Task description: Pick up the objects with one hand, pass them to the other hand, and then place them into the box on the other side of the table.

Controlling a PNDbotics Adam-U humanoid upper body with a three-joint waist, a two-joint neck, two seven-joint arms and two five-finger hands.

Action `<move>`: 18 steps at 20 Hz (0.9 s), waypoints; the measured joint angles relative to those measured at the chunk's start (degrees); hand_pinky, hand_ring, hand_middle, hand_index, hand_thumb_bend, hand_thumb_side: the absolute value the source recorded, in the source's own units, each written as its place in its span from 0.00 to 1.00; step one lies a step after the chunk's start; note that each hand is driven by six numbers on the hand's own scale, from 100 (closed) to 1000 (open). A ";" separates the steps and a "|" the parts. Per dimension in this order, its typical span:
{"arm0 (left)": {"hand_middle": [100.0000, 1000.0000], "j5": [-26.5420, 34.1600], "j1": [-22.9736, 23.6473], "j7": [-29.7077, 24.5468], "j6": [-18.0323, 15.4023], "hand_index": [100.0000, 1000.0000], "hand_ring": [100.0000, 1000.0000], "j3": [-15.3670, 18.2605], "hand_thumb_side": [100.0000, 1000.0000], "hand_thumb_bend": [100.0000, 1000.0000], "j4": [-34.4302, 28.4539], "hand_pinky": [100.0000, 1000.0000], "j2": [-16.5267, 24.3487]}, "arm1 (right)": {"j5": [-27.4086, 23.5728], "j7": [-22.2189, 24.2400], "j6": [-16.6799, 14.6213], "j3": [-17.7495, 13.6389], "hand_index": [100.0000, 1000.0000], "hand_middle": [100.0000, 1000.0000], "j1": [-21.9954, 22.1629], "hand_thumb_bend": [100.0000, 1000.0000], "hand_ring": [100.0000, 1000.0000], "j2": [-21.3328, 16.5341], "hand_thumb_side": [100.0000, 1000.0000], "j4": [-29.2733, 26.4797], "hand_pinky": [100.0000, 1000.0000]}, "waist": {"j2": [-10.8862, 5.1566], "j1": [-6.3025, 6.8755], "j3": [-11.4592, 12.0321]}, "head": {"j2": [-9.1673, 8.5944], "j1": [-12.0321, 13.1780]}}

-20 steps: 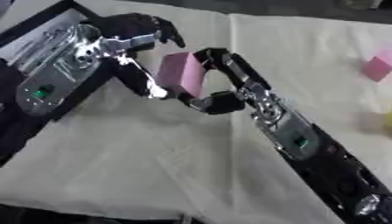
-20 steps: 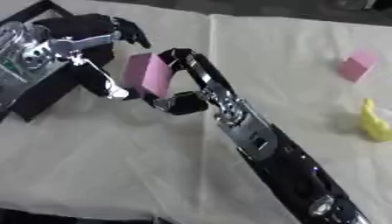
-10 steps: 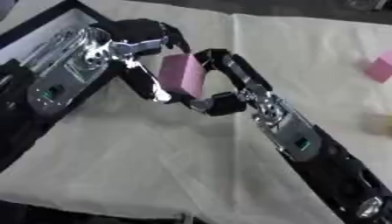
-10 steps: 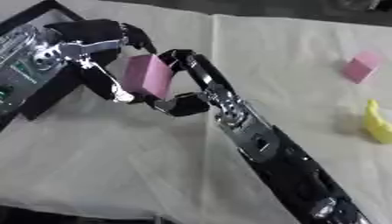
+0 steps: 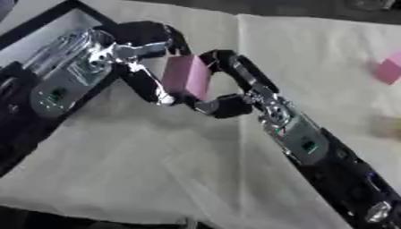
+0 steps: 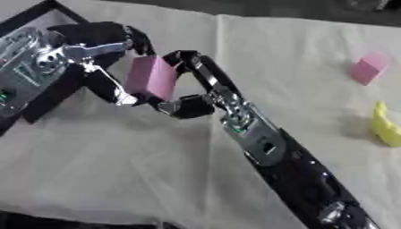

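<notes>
Handover is judged to be the step in hand: a pink cube is held in the air above the cream cloth-covered table [image 5: 164, 161], near its left side, between the two hands. The right hand [image 5: 228, 85] is curled round the block, with fingers hooked over its upper right edge and the thumb tucked under its lower corner. The left hand [image 5: 139, 58] is closed on the same block from the other side, fingers lying over the top edge and along the left face. Both hands are thus seen grasping one thing at once.

A black-rimmed box [image 5: 49, 27] with a pale floor lies at the table's left edge, just behind the left hand. Well apart on the right, a small pink cube [image 6: 369, 67] and a yellow banana-shaped piece [image 6: 385, 126] are left on the cloth.

Risk is judged to lie in the release. If the right hand is opened before the block is properly seated in the left, the block could be tipped out and dropped onto the cloth short of the box. The block could also be dragged askew by a catching fingertip.
</notes>
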 measured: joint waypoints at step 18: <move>0.44 -1.00 0.33 2.62 0.70 0.44 0.56 -0.68 0.09 0.12 -0.13 0.67 -0.31 | 1.66 0.43 0.89 0.02 0.77 0.66 0.19 0.56 0.71 -0.36 0.00 -0.19 0.81 | 0.00 -0.01 -0.05 | 0.00 0.07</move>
